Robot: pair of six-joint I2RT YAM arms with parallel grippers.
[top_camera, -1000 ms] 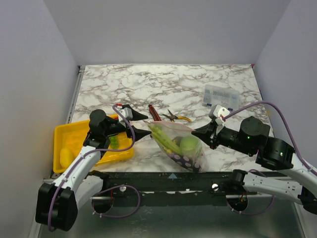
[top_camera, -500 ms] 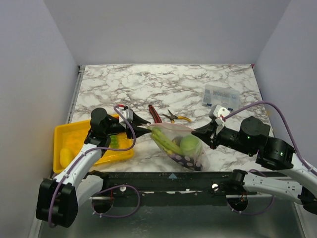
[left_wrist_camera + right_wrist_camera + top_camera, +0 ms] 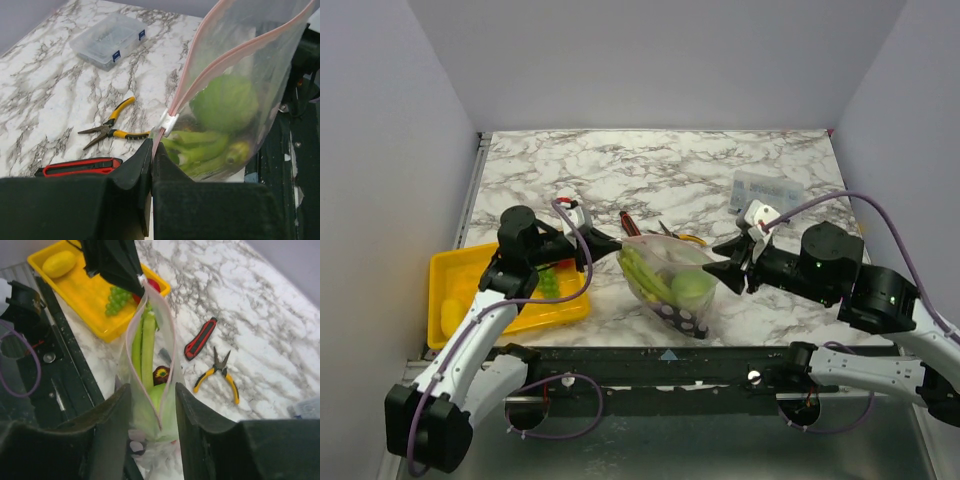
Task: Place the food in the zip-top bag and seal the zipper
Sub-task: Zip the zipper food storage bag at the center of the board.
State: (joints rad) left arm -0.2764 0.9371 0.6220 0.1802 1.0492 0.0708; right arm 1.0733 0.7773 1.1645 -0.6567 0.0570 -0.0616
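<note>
Zip-top bag (image 3: 670, 285) is strung between my two arms over the near part of the bench (image 3: 620, 170). My left jaws are pressed together on its left corner, pinching the plastic just below the white slider (image 3: 168, 121). My right jaws stand apart at the opposite corner, one finger on each side of the rim, and I cannot tell whether either one touches the plastic.

The bag's long axis runs left to right, from one pair of jaws to the other. Its mouth faces up and its belly sags toward the near edge. The zipper (image 3: 235, 50), a pink strip along each lip, is parted, so the mouth gapes as a long slit.

Inside, the green celery (image 3: 142, 345) lies lengthwise along the bag, with one end up by my left jaws. The yellow-green fruit (image 3: 225, 102) sits low beside it, and a dark purple patch with pale dots is at the bottom.

Left of the bag is the yellow tray (image 3: 460, 275), which holds green grapes (image 3: 116, 299), a red tomato (image 3: 154, 286) and a yellow fruit (image 3: 59, 263). Behind the bag lie a red utility knife (image 3: 80, 166) and yellow-handled pliers (image 3: 112, 125), and farther back a clear lidded box (image 3: 107, 40).
</note>
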